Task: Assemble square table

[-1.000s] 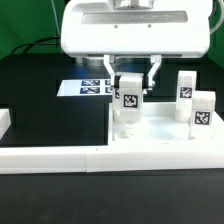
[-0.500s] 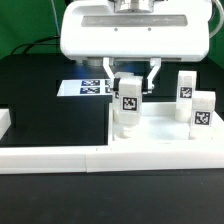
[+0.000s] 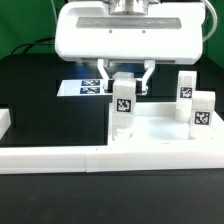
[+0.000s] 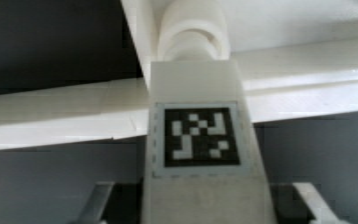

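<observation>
White leg block [image 3: 122, 102] sits clamped in my tool [image 3: 123, 82] above the square table [image 3: 165, 137]; tilting near its corner socket could jam it.

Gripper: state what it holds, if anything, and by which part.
The gripper holds a white tagged leg block upright by its upper end, one finger on each side, above the square table slab.
</observation>
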### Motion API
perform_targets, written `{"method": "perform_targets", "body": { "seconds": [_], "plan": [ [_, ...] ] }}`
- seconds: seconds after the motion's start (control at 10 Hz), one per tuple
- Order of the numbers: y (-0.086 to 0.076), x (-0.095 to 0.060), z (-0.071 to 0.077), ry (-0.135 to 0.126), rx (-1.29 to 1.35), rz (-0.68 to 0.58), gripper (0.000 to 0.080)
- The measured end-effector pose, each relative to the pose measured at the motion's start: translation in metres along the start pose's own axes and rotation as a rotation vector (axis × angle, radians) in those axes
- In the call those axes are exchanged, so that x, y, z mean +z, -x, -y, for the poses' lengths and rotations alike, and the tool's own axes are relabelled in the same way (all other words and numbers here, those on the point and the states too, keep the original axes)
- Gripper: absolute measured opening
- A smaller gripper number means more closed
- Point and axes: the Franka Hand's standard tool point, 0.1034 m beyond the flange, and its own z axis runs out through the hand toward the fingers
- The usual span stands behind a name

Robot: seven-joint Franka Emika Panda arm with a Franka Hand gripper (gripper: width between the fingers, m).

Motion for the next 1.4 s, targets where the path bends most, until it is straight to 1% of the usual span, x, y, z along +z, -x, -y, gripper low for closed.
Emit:
{"method": "perform_targets", "body": {
  "seconds": [0.2, 0.4, 0.6, 0.8, 0.9, 1.0, 1.1, 1.2, 1.3, 1.4],
  "plan": [
    [0.0047, 0.0044, 0.0049, 0.001, -0.010, 0.003, 0.0291],
    [0.0056, 0.0038, 0.0050, 0.001, -0.016, -0.028, 0.0291],
    [0.0088, 0.0023, 0.0053, 0.000, -0.021, -0.089, 0.0291],
    [0.0089, 0.0019, 0.0051, 0.001, -0.025, -0.099, 0.0291],
    [0.0089, 0.0019, 0.0050, 0.001, -0.027, -0.099, 0.0368],
    [0.0089, 0.0019, 0.0048, 0.001, -0.030, -0.099, 0.0558],
    [0.0089, 0.0019, 0.0044, 0.002, -0.029, -0.099, 0.0558],
    [0.0088, 0.0019, 0.0042, 0.003, -0.030, -0.099, 0.0622],
    [0.0088, 0.0019, 0.0041, 0.003, -0.033, -0.099, 0.0641],
    [0.0088, 0.0019, 0.0041, 0.003, -0.036, -0.099, 0.0641]
  ]
}}
